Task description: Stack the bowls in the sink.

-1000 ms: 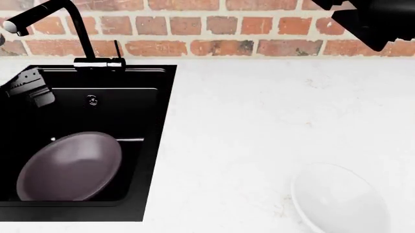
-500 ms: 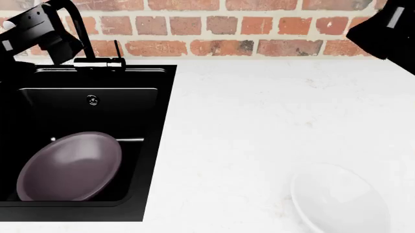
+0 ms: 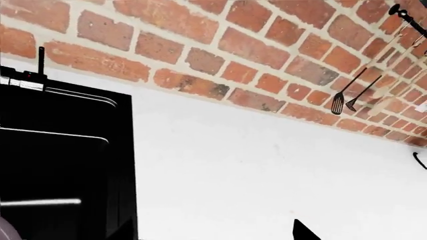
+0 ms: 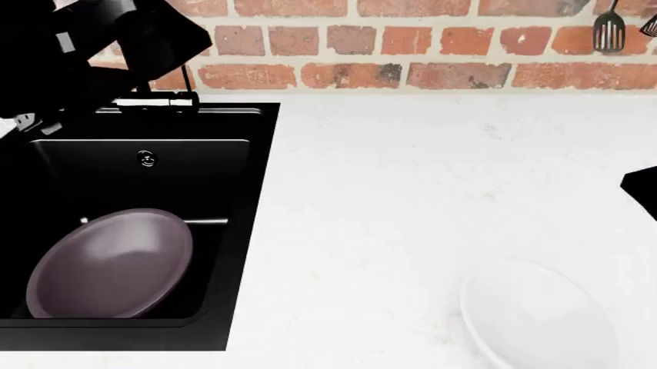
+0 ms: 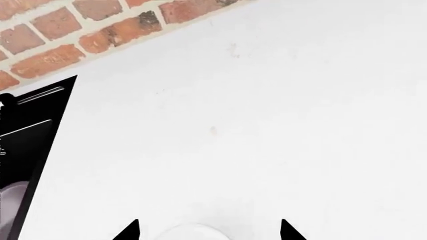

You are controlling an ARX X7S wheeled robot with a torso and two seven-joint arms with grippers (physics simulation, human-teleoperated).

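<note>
The dark purple-brown bowl (image 4: 108, 265) lies tilted in the black sink (image 4: 241, 231), at its near end. The white bowl (image 4: 539, 315) sits on the white counter at the near right. My left arm (image 4: 103, 46) hangs high over the sink's back left corner and covers most of the faucet. In the left wrist view the left gripper (image 3: 213, 236) is open and empty, facing the counter beside the sink (image 3: 60, 165). My right gripper (image 5: 210, 232) is open above the counter, and the white bowl's rim (image 5: 190, 234) shows between its fingertips (image 5: 130, 231). Only a corner of the right arm (image 4: 641, 184) shows in the head view.
A red brick wall (image 4: 411, 46) runs behind the counter, with black utensils (image 4: 608, 29) hanging at the right. The faucet base (image 4: 154, 100) stands on the sink's back rim. An overflow fitting (image 4: 147, 159) sits on the sink's back wall.
My left arm has risen out of the sink and moved up and right in front of the faucet. The right arm has dropped from the top right corner to the right edge.
</note>
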